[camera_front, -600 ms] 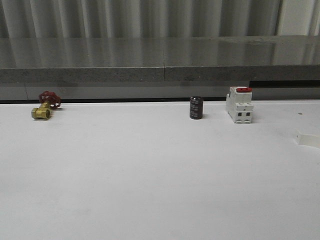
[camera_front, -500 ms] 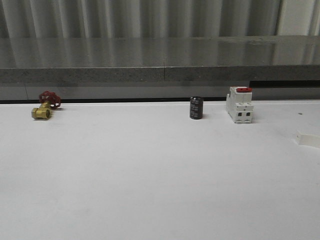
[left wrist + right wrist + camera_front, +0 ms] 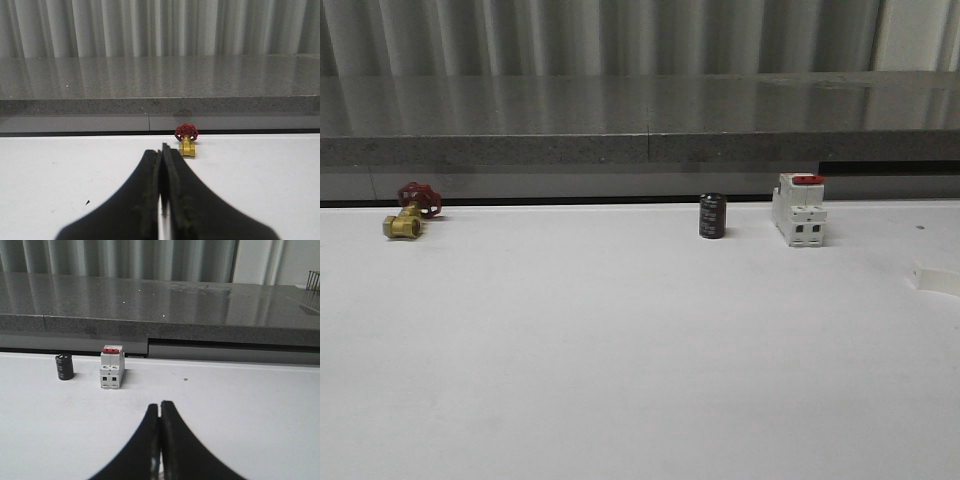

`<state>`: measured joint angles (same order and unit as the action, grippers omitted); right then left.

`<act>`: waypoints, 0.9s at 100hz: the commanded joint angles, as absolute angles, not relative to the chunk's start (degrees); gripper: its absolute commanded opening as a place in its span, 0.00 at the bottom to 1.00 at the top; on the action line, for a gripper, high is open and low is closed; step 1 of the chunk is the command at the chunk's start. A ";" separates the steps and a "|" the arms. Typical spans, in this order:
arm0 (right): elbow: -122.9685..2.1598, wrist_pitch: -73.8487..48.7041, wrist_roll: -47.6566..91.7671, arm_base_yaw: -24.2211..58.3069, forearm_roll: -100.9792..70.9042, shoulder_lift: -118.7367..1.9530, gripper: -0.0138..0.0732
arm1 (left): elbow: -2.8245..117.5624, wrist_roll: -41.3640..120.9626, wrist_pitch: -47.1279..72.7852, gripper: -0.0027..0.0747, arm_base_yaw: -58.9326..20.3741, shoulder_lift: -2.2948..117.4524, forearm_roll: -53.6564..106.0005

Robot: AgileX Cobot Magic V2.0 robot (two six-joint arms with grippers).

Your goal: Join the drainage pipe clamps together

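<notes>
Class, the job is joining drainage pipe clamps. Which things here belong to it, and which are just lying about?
Belongs to the job:
left gripper, shut
right gripper, shut
perhaps the pale piece at far right, too unclear to name

Lying about:
brass valve with red handwheel
black cylinder
white breaker with red switch

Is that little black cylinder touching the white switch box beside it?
Apart. The front view shows bare table between the cylinder and the box.
</notes>
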<state>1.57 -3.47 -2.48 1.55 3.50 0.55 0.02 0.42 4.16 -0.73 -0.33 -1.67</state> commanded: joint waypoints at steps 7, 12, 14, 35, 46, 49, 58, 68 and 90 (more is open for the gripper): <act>0.61 0.66 -2.08 1.37 4.07 1.70 0.08 | -2.63 0.00 -0.35 0.01 -1.28 -1.82 -1.22; 0.61 0.66 -2.08 1.37 4.07 1.70 0.08 | -2.63 0.00 -0.35 0.01 -1.28 -1.82 -1.33; 0.61 0.66 -2.08 1.37 4.07 1.70 0.08 | -2.63 0.00 -0.35 0.01 -1.28 -1.82 -1.33; 0.61 0.66 -2.08 1.37 4.07 1.70 0.08 | -0.31 0.00 1.86 0.01 -1.28 -1.82 -1.33; 0.61 0.66 -2.08 1.37 4.07 1.70 0.08 | 3.25 0.00 7.05 0.01 -1.28 -1.23 -1.33; 0.61 0.66 -2.08 1.37 4.07 1.70 0.08 | 4.24 0.00 8.14 0.01 -1.28 -0.73 -1.33; 0.61 0.66 -2.08 1.37 4.07 1.70 0.08 | 8.04 0.00 11.48 0.01 -1.28 1.86 -1.91; 0.61 0.66 -2.08 1.37 4.07 1.70 0.08 | 13.33 0.00 17.66 0.01 -1.28 6.28 -2.04; 0.61 0.66 -2.08 1.37 4.07 1.70 0.08 | 23.29 0.00 29.07 0.03 -1.28 21.60 -2.13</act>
<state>1.57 -3.57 -2.48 1.55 3.50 0.55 18.65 0.42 29.45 -0.73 15.22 -1.91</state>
